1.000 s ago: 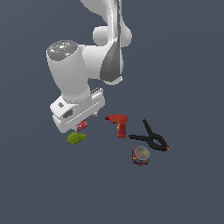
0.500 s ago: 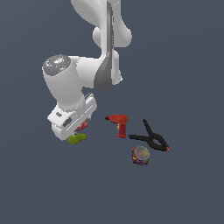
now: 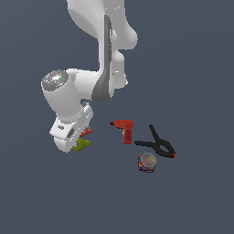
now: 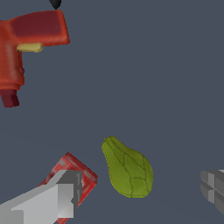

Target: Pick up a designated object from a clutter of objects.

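Green lump [image 4: 129, 168] between wide-spread claw [image 4: 140, 192] fingers; red packet [image 4: 72, 175] half hidden.

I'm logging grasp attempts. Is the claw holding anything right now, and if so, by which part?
Nothing is held. In the wrist view the claw is open, its fingers apart on either side of the green lump, touching neither it nor the red packet.

matt veined green lump [image 4: 128, 168], smooth plastic-looking red drill [image 4: 26, 48]
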Available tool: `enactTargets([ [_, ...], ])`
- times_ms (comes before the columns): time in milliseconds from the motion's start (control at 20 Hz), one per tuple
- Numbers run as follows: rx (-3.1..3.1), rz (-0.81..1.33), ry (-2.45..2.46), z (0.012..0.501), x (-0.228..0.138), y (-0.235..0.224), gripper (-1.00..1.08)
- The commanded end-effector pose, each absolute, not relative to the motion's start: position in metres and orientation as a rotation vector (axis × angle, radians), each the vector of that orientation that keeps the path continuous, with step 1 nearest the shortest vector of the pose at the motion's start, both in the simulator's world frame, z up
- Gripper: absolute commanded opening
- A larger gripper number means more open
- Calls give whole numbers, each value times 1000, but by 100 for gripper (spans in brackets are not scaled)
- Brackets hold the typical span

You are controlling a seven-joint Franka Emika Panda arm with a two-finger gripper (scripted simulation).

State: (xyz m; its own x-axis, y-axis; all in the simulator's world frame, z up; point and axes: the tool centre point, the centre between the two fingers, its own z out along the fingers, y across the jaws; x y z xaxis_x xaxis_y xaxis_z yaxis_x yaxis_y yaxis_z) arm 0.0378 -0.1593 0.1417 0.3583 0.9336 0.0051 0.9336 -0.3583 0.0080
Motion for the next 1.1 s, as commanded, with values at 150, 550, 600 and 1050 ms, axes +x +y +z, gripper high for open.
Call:
enactTargets([
  [150, 2476, 8, 1929, 123, 36, -173, 100],
  [550, 2347, 3, 2087, 102, 32, -187, 100],
  [600, 2335, 2, 2100, 100, 32, -188, 100],
  [1050, 2279, 0, 2163, 91, 30, -194, 100],
])
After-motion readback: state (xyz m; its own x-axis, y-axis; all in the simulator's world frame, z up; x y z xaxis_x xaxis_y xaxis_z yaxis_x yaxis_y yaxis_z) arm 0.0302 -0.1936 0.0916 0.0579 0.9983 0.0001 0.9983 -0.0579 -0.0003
